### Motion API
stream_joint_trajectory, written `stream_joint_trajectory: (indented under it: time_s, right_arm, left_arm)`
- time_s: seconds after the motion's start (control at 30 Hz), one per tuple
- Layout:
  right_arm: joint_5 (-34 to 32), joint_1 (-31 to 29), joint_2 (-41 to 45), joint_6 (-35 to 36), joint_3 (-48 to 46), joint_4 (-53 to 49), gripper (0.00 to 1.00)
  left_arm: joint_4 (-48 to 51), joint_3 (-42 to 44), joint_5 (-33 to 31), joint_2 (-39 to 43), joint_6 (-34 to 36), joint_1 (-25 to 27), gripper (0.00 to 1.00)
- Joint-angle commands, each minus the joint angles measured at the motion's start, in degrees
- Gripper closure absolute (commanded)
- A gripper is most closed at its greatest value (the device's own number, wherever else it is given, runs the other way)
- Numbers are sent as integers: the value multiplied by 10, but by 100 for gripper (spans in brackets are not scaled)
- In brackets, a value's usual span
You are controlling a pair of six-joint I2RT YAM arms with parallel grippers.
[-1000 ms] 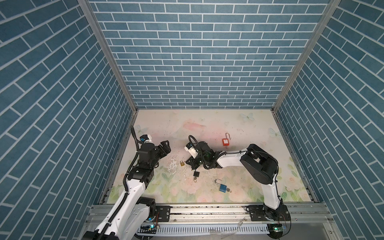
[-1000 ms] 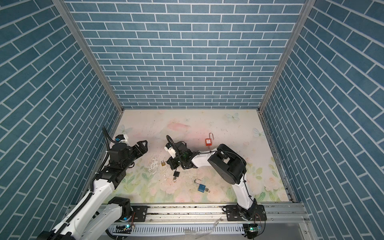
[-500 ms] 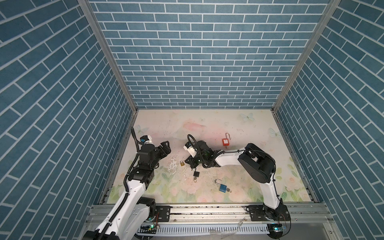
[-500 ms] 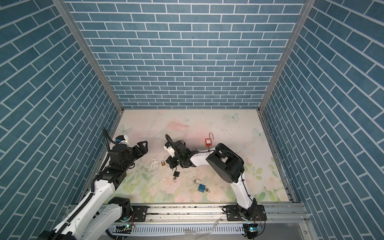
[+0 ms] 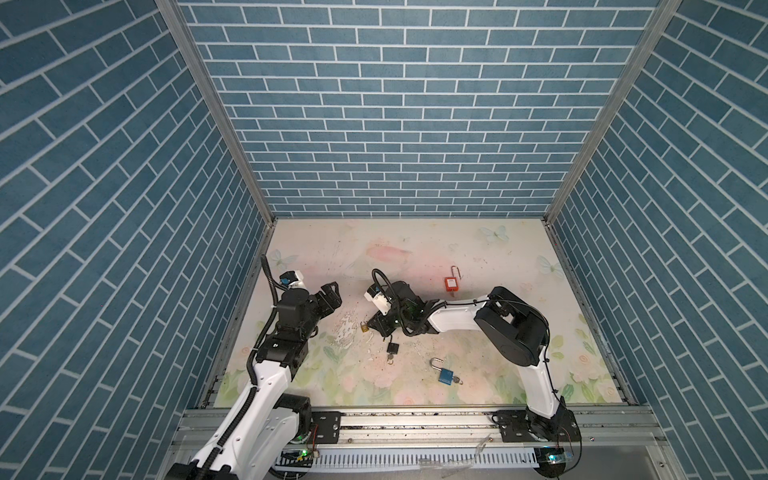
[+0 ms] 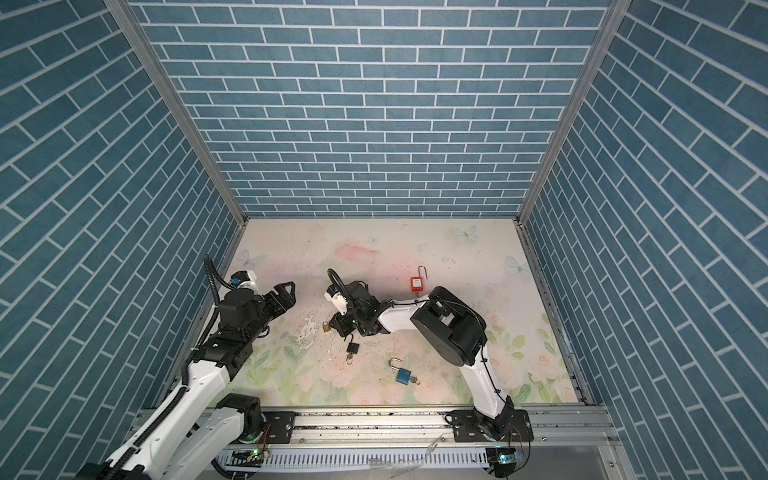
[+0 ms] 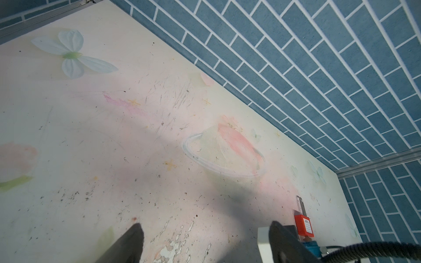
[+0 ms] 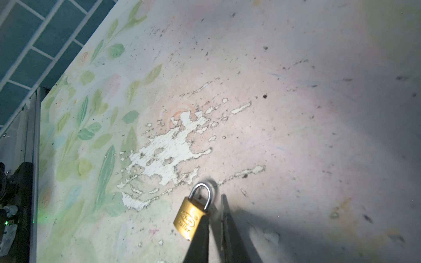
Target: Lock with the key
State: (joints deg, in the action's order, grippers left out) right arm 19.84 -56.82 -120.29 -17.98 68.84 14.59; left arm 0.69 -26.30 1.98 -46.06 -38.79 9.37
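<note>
a dark finger (image 8: pixel 200 236) of the right gripper (image 8: pixel 215 205) hides one corner of the brass padlock (image 8: pixel 185 222); lower centre in a top view, what lies just below the black padlock (image 5: pixel 392 347) is too small to tell

Readable text is found on the brass padlock (image 8: pixel 190 220) only, in the right wrist view. An oval logo is stamped on its face; the letters inside cannot be made out. A word is stamped below the oval and is read as roughly "roller"; the first letter is not certain.

A white label (image 7: pixel 307 228) is carried on the red padlock (image 7: pixel 304 227); lines of print are seen on it, but nothing can be read. A string of characters is printed along a black part (image 8: pixel 24 218) at the edge of the right wrist view; it is too blurred to be read.

No lettering can be resolved in both top views.
</note>
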Motion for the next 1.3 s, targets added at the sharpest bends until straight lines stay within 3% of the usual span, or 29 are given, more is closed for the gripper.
stream_joint_trajectory:
  time_s: [0.0,0.6,0.87,1.27]
  right_arm:
    - [0,-3,-14,16,9,-20,82]
    - [-20,-4,45,-5,-16,12,66]
    - [-34,-1,59,-9,-24,21,60]
    - [13,7,18,-40,-19,33,55]
  left_arm:
    - [-11,7,-8,8,-1,-3,12]
    - [16,-2,-43,11,-25,-3,12]
    - [5,3,-31,8,-20,-3,13]
    - [15,4,-46,11,-19,-3,13]
